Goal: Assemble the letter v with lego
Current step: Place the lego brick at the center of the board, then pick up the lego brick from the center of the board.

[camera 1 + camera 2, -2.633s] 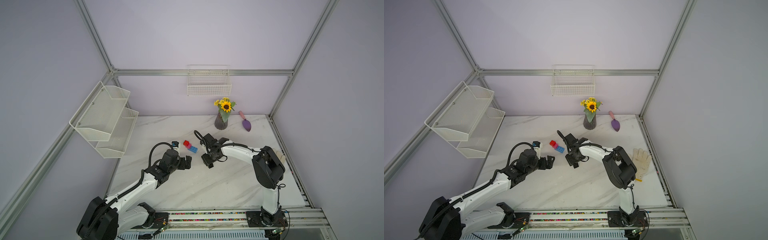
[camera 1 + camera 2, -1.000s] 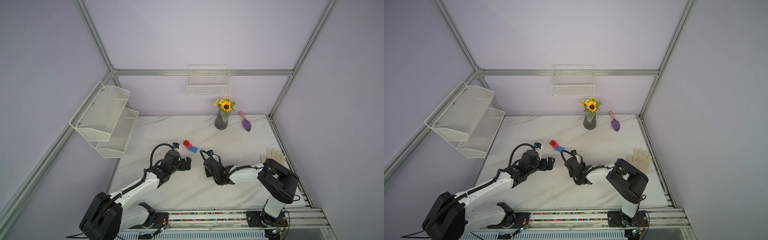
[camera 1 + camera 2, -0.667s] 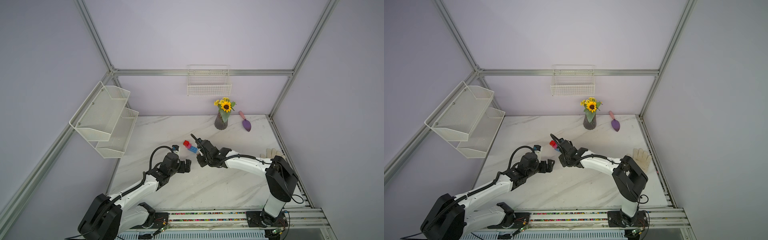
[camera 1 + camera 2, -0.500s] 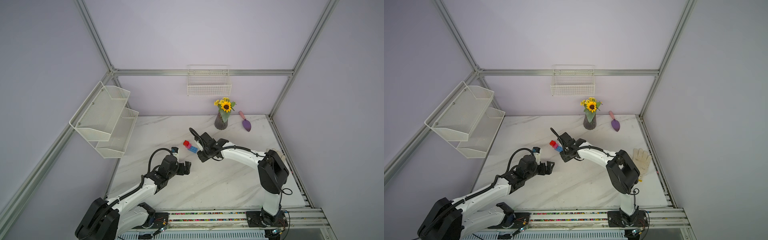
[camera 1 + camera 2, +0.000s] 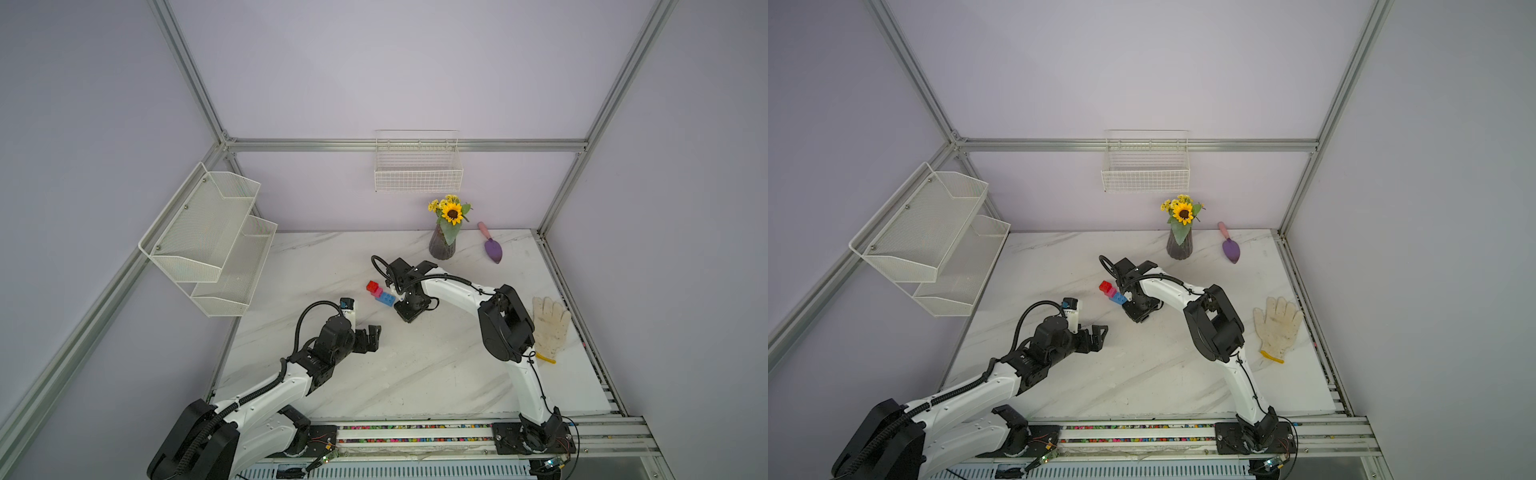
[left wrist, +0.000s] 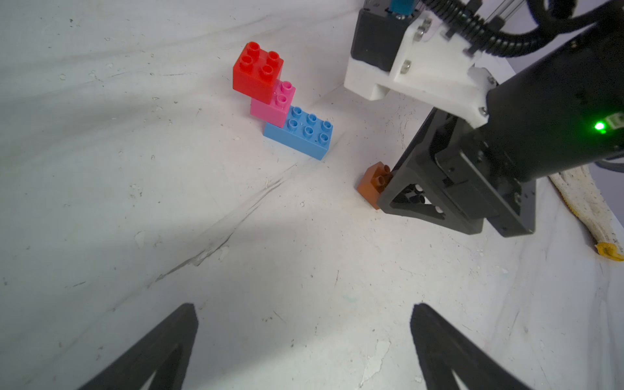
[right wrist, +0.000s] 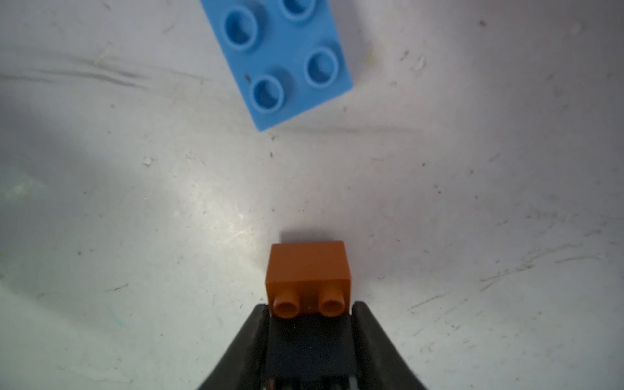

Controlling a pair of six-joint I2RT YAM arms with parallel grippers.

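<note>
A stepped stack of lego stands mid-table: a red brick (image 6: 256, 72) on a pink brick (image 6: 273, 104) on a longer blue brick (image 6: 300, 135), seen in both top views (image 5: 386, 299) (image 5: 1119, 298). Just right of the blue brick (image 7: 287, 60), my right gripper (image 7: 310, 310) is partly open with an orange brick (image 7: 309, 266) between its fingers. The orange brick (image 6: 373, 184) rests on the table, a short gap from the blue one. My left gripper (image 6: 304, 314) stands open over bare table nearer the front (image 5: 374, 338).
A vase of sunflowers (image 5: 442, 245) and a purple trowel (image 5: 492, 249) stand at the back right. A white glove (image 5: 550, 324) lies by the right edge. A wire shelf (image 5: 208, 237) hangs on the left wall and a wire basket (image 5: 417, 166) on the back wall.
My right arm shifted a little beside the blue brick. The left gripper drew back slightly and stayed open.
</note>
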